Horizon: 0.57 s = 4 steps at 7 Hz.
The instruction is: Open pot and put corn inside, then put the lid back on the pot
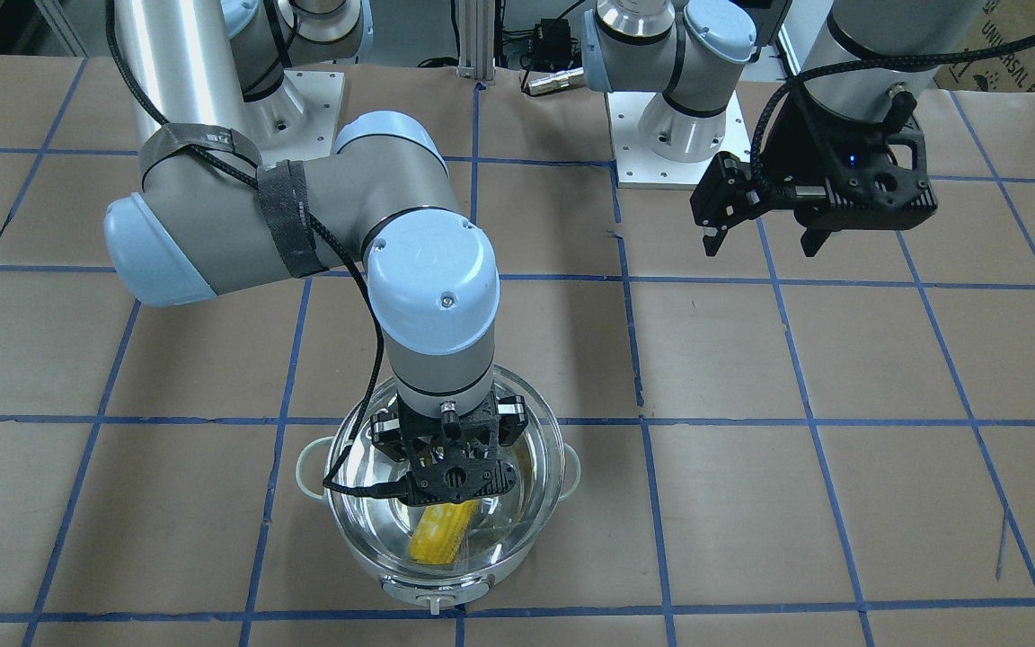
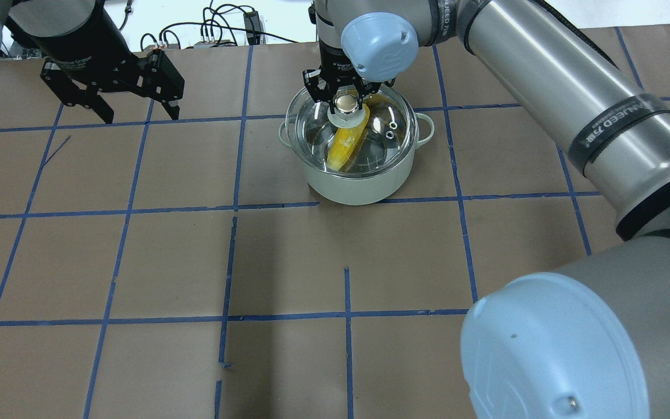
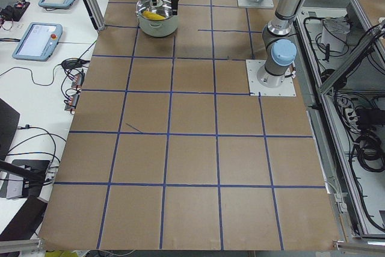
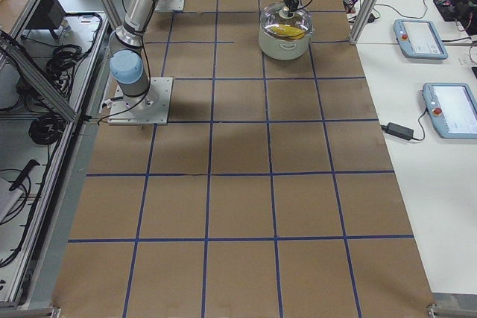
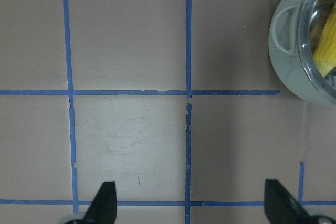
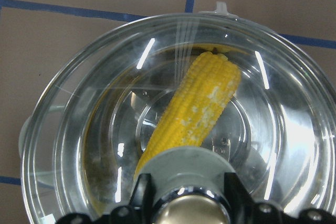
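The pale grey-green pot (image 2: 364, 186) stands on the table's far side, and also shows in the front view (image 1: 437, 589). The yellow corn (image 2: 344, 148) lies inside it, seen through the glass in the front view (image 1: 443, 532) and the right wrist view (image 6: 194, 114). The clear glass lid (image 6: 79, 129) covers the pot's mouth. My right gripper (image 2: 345, 105) is straight above the pot, its fingers shut on the lid's silver knob. My left gripper (image 2: 139, 113) is open and empty, hovering well off to the pot's left.
The table is covered in brown paper with a blue tape grid (image 2: 233, 206). The arm bases (image 1: 679, 135) stand at the robot's edge. The pot's loop handle (image 5: 286, 27) shows at the left wrist view's upper right.
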Motion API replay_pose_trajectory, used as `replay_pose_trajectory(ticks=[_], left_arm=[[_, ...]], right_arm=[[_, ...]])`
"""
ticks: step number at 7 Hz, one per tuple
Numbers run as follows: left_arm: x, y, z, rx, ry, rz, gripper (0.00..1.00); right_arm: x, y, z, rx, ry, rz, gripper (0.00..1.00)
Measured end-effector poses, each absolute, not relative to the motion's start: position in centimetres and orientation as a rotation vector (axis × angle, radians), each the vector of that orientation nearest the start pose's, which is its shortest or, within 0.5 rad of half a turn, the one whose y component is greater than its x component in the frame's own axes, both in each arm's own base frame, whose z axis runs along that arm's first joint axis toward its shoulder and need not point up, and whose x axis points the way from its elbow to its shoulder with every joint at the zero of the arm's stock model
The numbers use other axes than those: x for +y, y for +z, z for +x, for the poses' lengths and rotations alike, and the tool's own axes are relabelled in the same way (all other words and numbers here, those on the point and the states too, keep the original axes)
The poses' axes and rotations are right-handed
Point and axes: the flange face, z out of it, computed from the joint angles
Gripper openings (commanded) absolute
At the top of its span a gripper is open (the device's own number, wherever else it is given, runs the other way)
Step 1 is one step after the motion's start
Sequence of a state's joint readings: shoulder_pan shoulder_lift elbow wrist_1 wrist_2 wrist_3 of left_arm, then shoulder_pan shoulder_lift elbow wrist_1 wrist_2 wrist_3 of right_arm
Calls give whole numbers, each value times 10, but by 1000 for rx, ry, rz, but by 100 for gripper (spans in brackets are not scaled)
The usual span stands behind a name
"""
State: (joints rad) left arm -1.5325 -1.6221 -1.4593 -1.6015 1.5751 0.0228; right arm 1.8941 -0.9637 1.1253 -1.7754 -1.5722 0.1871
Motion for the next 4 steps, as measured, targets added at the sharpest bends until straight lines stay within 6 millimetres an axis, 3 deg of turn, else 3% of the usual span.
replay_pose_trajectory(ticks=[4], left_arm=[[-522, 516, -113, 3137, -53, -27, 100]], right_arm=[[-655, 350, 352, 3125, -54, -202, 4]])
